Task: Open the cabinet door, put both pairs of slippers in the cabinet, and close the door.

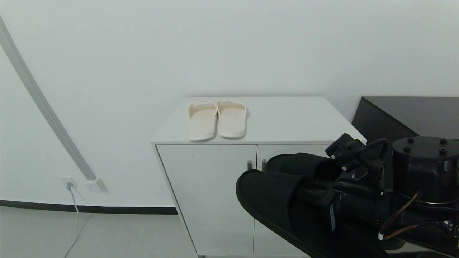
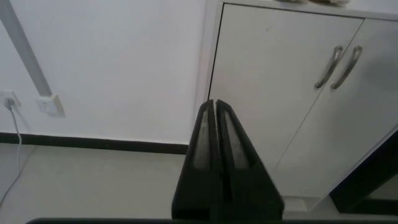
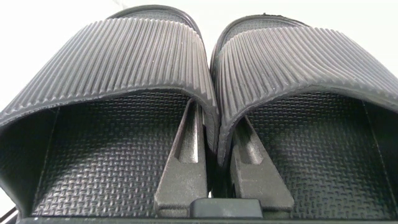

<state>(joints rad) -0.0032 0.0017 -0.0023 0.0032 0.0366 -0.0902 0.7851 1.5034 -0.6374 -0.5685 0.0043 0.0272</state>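
Black slippers (image 3: 143, 81) hang clamped in the right hand (image 3: 216, 121); its wrist view shows one finger (image 3: 186, 155) inside each. Cream slippers (image 1: 217, 119) sit toward the cabinet (image 1: 287, 122) top's left edge, doors (image 1: 211, 190) shut. The left hand (image 2: 216, 109) is closed, empty.

Cream slippers (image 1: 217, 120), plain and unpatterned, contrast softly with a white cabinet (image 1: 208, 186) fitted with silver-grey handles (image 2: 339, 67). The black slippers (image 1: 283, 193) show fine ribbed lines across their straps (image 3: 143, 56) and a small diamond-grid texture on their footbeds (image 3: 118, 155). The wall (image 1: 229, 46) is white, edged by a black skirting strip (image 1: 89, 208) above a pale grey floor (image 1: 107, 233), with a light grey duct (image 1: 43, 104) and a white socket (image 1: 68, 181).
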